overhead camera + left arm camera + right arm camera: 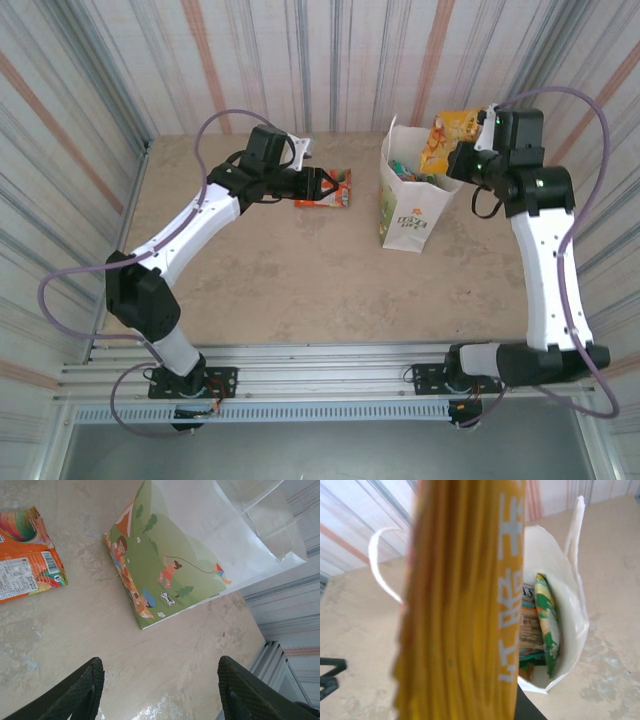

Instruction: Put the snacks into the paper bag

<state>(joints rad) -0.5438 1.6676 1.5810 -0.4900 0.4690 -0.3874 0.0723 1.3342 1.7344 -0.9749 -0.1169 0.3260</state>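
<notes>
Tabletop [300,290]; yellow packet [447,138] above paper bag [405,215]

Both arms look the same tbh: the left arm [185,225] and right arm [545,265] have glossy white link shells with chunky black joint housings, and a thin lilac cable [240,111] runs off each one. Black base plates [195,383] with small screws. Little green lights [481,152] glow on the right one. The left gripper [160,667] has dark fingers [82,692] with a fine crosshatch texture.
</notes>
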